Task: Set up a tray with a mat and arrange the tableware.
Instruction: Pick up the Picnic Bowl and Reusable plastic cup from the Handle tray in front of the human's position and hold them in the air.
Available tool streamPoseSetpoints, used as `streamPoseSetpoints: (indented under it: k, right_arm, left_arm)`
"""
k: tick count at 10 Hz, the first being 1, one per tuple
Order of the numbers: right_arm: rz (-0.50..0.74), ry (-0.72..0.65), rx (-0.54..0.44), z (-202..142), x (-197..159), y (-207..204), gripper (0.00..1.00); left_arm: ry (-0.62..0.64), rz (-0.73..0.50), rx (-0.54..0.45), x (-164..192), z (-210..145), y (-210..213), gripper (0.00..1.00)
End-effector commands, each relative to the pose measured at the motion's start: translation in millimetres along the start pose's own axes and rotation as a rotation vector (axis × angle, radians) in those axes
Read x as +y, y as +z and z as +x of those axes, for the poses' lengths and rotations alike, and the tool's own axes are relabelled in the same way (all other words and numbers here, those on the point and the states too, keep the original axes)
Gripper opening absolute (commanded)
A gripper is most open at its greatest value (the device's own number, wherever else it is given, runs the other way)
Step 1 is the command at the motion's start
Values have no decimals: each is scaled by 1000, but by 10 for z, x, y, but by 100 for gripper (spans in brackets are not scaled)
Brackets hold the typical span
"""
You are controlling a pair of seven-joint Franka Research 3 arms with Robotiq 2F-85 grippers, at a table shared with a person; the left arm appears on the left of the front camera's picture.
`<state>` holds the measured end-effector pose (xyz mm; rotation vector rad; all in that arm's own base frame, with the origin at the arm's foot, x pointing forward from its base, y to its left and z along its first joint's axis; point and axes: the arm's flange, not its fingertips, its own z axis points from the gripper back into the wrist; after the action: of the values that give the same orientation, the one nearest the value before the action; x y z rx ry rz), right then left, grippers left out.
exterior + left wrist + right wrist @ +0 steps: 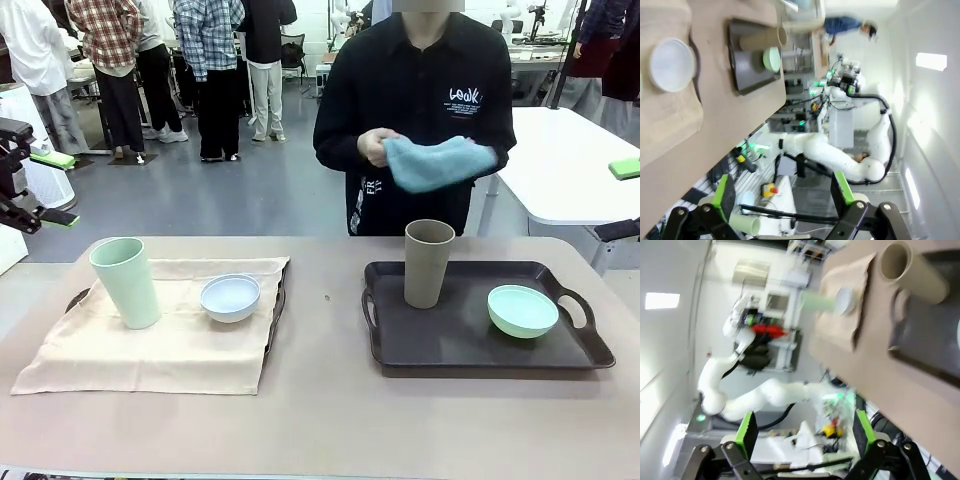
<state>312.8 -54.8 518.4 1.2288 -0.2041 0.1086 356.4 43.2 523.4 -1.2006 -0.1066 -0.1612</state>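
Note:
A beige mat point(150, 345) covers the left tray point(277, 305). On the mat stand a pale green cup point(127, 282) and a white bowl point(230, 297). The dark right tray point(450, 335) is bare of any mat and holds a taupe cup point(428, 263) and a mint bowl point(522, 310). Across the table a person holds a folded blue cloth point(435, 162) in both hands. My left gripper point(50, 188) is open at the far left edge, off the table. My right gripper point(622, 200) is open at the far right edge. Both wrist views show open, empty fingers point(722, 192) point(747, 432).
The tan tabletop point(320, 400) has free room between the two trays and along its near edge. A white table point(570, 160) stands behind at the right. Several people stand far back at the left.

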Motion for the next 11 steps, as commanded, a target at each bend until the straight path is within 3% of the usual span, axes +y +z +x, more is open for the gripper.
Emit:
streamPoseSetpoints:
  k: [1,4,5,6,7,8,10,11]
  right_arm:
    - [-297,53,-106,188,242,-75,100]
    - [-729,-91,-123,375,371,-137,100]
    - [-842,-142,-92,405,329,-199,100]
    - [-924,-182,7,387,230,-297,100]
    - [-923,-210,59,367,153,-367,100]
    - [-876,-70,-131,411,326,-188,100]
    - [-876,-70,-131,411,326,-188,100]
    - [-925,-113,-72,400,239,-239,100]
  left_arm:
    - [-367,133,52,-343,211,-664,100]
    - [-767,403,258,-646,291,-1948,100]
    - [-1040,462,300,-634,233,-2477,100]
    - [-1364,482,280,-566,115,-2914,100]
    - [-1640,466,183,-470,117,-3193,100]
    - [-874,405,376,-844,53,-2716,100]
    - [-874,405,376,-844,53,-2716,100]
    - [-874,405,376,-844,53,-2716,100]
